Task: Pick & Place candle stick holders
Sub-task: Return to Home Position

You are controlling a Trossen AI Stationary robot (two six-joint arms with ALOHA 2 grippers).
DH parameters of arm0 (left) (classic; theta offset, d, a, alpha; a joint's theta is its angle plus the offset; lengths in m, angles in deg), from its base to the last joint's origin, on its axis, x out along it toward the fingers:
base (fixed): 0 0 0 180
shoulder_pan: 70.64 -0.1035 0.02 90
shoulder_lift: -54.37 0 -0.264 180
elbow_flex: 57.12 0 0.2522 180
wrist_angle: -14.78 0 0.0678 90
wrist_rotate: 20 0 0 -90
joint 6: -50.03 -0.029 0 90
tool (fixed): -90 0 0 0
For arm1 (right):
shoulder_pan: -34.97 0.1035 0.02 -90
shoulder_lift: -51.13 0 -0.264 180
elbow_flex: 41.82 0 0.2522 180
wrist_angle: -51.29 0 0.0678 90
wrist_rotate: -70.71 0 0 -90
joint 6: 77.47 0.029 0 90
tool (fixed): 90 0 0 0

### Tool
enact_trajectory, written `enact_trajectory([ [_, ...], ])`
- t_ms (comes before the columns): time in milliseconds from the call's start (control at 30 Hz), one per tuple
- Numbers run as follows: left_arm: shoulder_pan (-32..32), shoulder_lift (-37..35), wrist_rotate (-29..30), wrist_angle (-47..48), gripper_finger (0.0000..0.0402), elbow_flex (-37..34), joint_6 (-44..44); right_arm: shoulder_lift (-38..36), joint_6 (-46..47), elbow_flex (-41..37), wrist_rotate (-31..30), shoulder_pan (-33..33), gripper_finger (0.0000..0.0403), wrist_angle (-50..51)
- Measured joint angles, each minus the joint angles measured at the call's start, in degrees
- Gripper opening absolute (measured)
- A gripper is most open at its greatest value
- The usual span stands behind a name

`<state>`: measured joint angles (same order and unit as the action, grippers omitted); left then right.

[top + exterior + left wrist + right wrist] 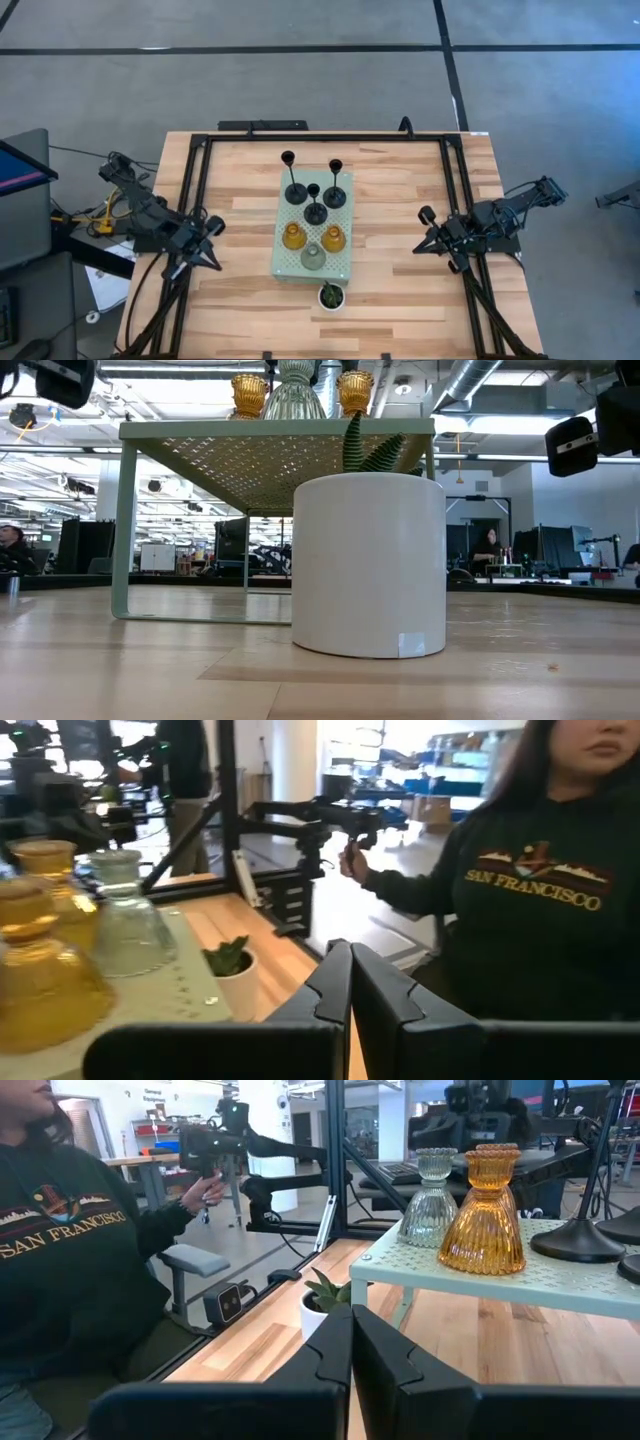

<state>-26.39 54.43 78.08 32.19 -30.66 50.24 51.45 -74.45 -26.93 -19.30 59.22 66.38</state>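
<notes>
Six candle stick holders stand on a pale green perforated board (342, 262) at the table's middle: three black ones (315, 210) at its far end, two amber glass ones (293, 237) (333, 238) in the middle, one clear-grey glass one (312, 258) at its near end. My left gripper (213, 226) hovers left of the board, shut and empty. My right gripper (427, 215) hovers right of the board, shut and empty. The amber and clear holders also show in the left wrist view (40, 970) and the right wrist view (483, 1215).
A small green plant in a white pot (331, 296) stands on the table just near of the board. A black frame (190, 190) runs along the table's left, far and right sides. A person (540, 890) sits beyond the table's near edge, hand on a control arm.
</notes>
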Motion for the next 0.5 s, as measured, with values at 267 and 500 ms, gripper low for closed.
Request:
enact_trajectory([
  [267, 0.0, 0.0, -0.9, -9.8, 0.0008, -7.1, -1.7, 0.0, 0.0, 0.0, 0.0, 0.0, 0.0000, 0.0],
  [500, -1.4, 0.0, 0.7, -12.1, 0.0008, -9.4, -3.4, 0.0, -0.4, 0.0, 0.0, 0.0, 0.0000, -0.1],
])
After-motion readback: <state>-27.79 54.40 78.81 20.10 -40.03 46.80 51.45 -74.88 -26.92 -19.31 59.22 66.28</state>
